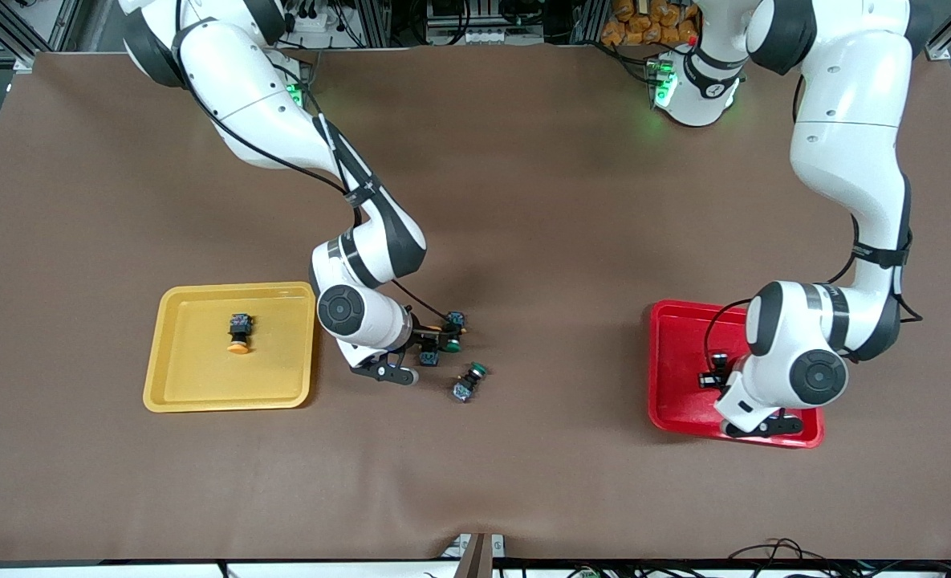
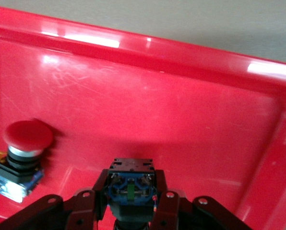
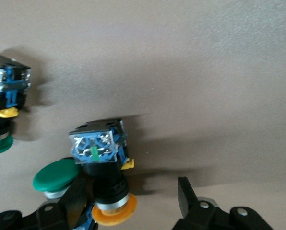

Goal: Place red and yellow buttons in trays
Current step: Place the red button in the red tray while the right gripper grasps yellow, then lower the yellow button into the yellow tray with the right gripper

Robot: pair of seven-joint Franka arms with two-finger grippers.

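Note:
My right gripper (image 3: 132,189) stands open low over the table, astride a yellow-capped button (image 3: 102,167) that lies on its side. One finger (image 3: 78,196) is against the button and the other finger (image 3: 185,194) stands well apart from it. Another yellow button (image 1: 239,333) lies in the yellow tray (image 1: 178,385). My left gripper (image 2: 132,191) is over the red tray (image 2: 191,96), shut on a button (image 2: 132,179) whose blue end faces up and whose cap is hidden. A red button (image 2: 23,143) lies in that tray beside it.
A green-capped button (image 3: 54,177) lies right beside the yellow one between the right gripper's fingers. A second green button (image 1: 469,381) lies nearer the front camera. The red tray (image 1: 676,361) is toward the left arm's end, and the yellow tray is toward the right arm's end.

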